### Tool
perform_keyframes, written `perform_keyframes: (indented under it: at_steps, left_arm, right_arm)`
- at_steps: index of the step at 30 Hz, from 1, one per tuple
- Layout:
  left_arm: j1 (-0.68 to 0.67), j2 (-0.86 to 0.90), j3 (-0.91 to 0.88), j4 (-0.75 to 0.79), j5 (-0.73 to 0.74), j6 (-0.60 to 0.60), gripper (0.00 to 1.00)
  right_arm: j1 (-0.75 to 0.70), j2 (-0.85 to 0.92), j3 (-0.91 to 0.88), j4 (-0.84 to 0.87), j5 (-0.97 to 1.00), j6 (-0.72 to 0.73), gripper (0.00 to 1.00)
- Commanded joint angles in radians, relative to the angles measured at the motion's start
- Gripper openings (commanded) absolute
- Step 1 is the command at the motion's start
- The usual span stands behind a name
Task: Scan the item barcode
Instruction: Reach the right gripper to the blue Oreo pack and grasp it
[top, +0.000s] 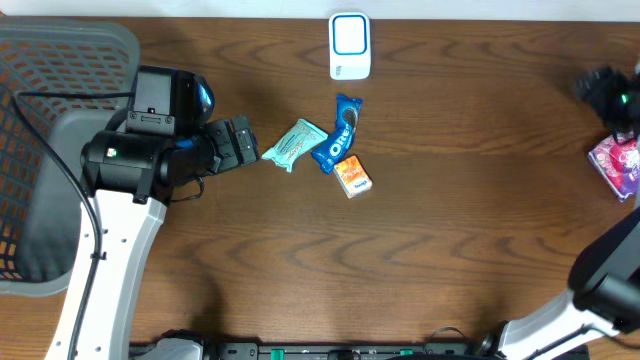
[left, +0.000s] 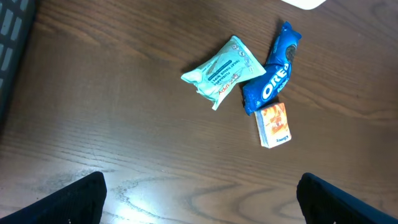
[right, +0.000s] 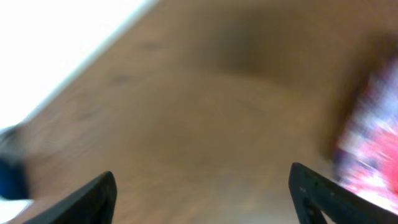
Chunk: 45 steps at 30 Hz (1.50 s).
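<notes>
Picking the next thing to scan looks like the step you are on. Your left gripper (top: 250, 147) is spread wide with nothing in it. It sits just beside the teal packet (top: 295, 143), on the side toward the left edge of the table (top: 450, 250).

The teal packet lies near the middle of the table, right against the blue Oreo pack (top: 340, 133). A small orange box (top: 353, 176) sits against the Oreo pack too, on the side toward the near edge. The white scanner (top: 350, 45) stands at the middle of the far edge, a little way behind the Oreo pack.

Your right gripper (right: 202, 177) is far off by the right edge. Its view is blurry, but its fingers stand wide apart with nothing between them. A pink packet (top: 620, 163) lies next to it at the right edge. I cannot tell if that one is done.

I think the teal packet is the easy one to go for. You need to bring the left gripper down over it and close on it alone, so the Oreo pack is not dragged along. Then lift it and turn its barcode to face the scanner. No barcode shows on it from here, so it may be on the underside.
</notes>
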Motion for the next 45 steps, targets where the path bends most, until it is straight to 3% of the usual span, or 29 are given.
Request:
perform_keyframes:
  at_steps: [1, 3, 4, 8, 11, 16, 19, 24, 30, 35, 45]
  left_arm:
    - [0.003, 0.0, 0.007, -0.003, -0.01, 0.013, 0.98]
    - [0.003, 0.0, 0.007, -0.003, -0.01, 0.013, 0.98]
    - [0.003, 0.0, 0.007, -0.003, -0.01, 0.013, 0.98]
    - [0.003, 0.0, 0.007, -0.003, -0.01, 0.013, 0.98]
    - [0.003, 0.0, 0.007, -0.003, -0.01, 0.013, 0.98]
    - [0.003, 0.0, 0.007, -0.003, -0.01, 0.013, 0.98]
    - [0.003, 0.0, 0.007, -0.003, -0.01, 0.013, 0.98]
    - [0.003, 0.0, 0.007, -0.003, -0.01, 0.013, 0.98]
    - [0.003, 0.0, 0.007, -0.003, -0.01, 0.013, 0.98]
    - [0.003, 0.0, 0.007, -0.003, -0.01, 0.013, 0.98]
    - [0.003, 0.0, 0.007, -0.003, -0.01, 0.013, 0.98]
  right_arm:
    - [0.11, -0.081, 0.033, 0.005, -0.098, -0.101, 0.89]
    - [0.17, -0.084, 0.033, 0.003, -0.12, -0.1, 0.93]
    - [0.207, -0.083, 0.032, 0.001, -0.131, -0.099, 0.99]
    - [0.349, -0.053, 0.029, 0.004, -0.149, -0.098, 0.99]
    - [0.451, -0.014, 0.029, -0.01, -0.148, -0.09, 0.89]
    - [0.606, 0.083, 0.029, -0.01, -0.13, -0.07, 0.85]
    - [0.669, 0.151, 0.029, -0.001, -0.059, 0.014, 0.8]
    - [0.73, 0.266, 0.029, 0.048, -0.064, 0.209, 0.7]
    - [0.772, 0.353, 0.029, 0.099, -0.157, 0.233, 0.69]
    - [0.805, 0.37, 0.029, 0.094, -0.148, 0.261, 0.62]
    - [0.892, 0.409, 0.018, 0.047, 0.095, 0.358, 0.57]
